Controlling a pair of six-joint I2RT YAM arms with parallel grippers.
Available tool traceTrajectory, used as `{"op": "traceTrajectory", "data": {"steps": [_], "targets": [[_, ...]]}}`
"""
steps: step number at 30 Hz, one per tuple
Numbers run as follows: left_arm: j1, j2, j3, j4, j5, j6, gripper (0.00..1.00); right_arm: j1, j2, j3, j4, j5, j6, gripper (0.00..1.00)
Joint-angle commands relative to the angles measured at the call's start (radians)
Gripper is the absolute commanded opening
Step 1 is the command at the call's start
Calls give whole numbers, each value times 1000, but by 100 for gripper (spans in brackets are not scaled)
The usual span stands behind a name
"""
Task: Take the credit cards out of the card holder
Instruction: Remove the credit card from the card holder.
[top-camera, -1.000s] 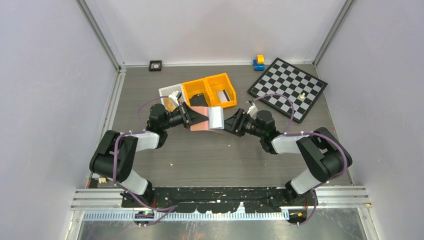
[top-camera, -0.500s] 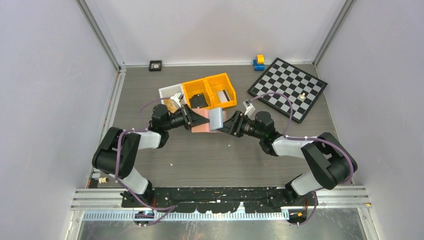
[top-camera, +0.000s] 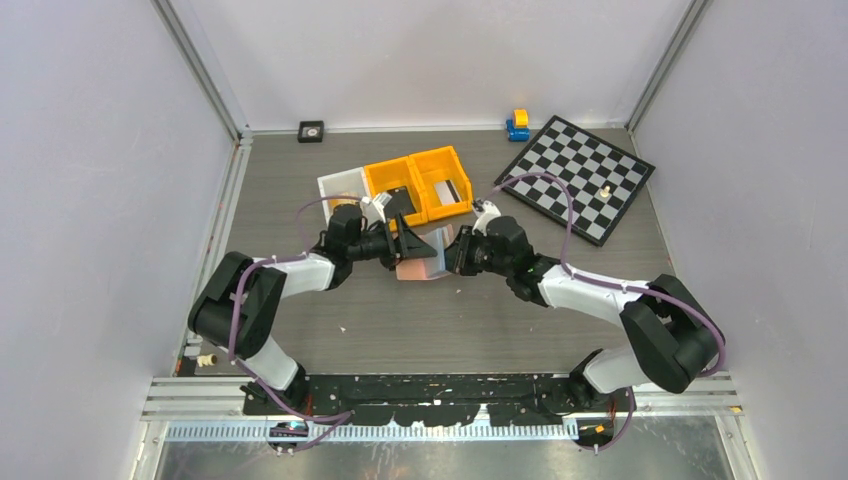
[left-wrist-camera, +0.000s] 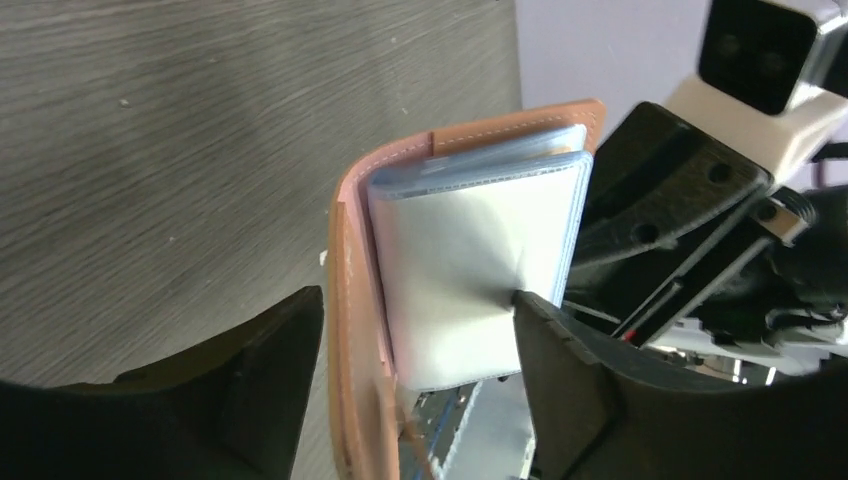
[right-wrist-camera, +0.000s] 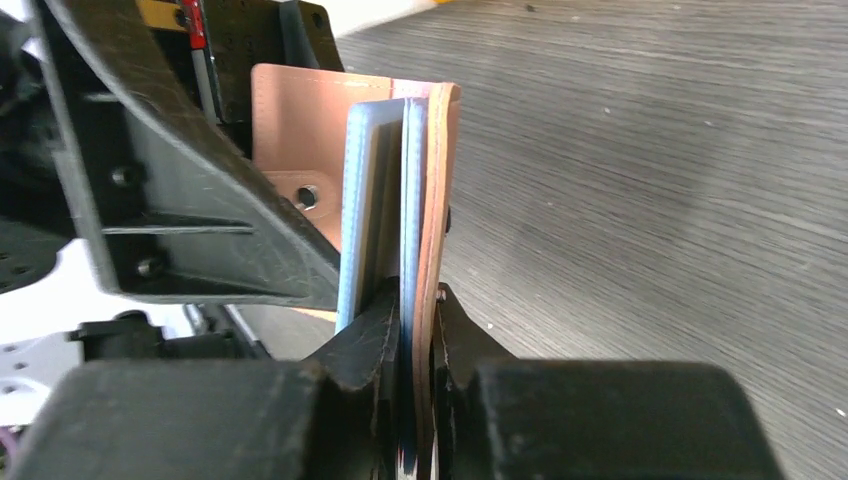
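Hanging over the worktop (top-camera: 400, 330) just near of the orange bins (top-camera: 432, 182), the card holder (top-camera: 415, 268) is being released by the left tool (left-wrist-camera: 418, 298) and held by the right tool (right-wrist-camera: 410, 295), which pinches its cover edge.

Both arms reach forward and inward, elbows out to the sides, forearms low, wrists facing each other. Left gripper (top-camera: 410, 245) points right. Its fingers (left-wrist-camera: 560, 380) stand wide apart, one on each side of the holder (left-wrist-camera: 350, 330), releasing it. Right gripper (top-camera: 455, 252) points left, nearly tip to tip with the left one. Its fingers (right-wrist-camera: 365, 335) are almost together, pinching a thin leaf at the holder's edge.
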Motion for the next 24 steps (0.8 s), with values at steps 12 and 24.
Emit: {"op": "traceTrajectory", "data": {"steps": [12,24], "targets": [[-15,-35,26,-133,-85,103,100,155,13,183,-340,395,-191,6],[-15,29,23,-52,-42,55,100,169,31,194,-346,408,-182,6]]}}
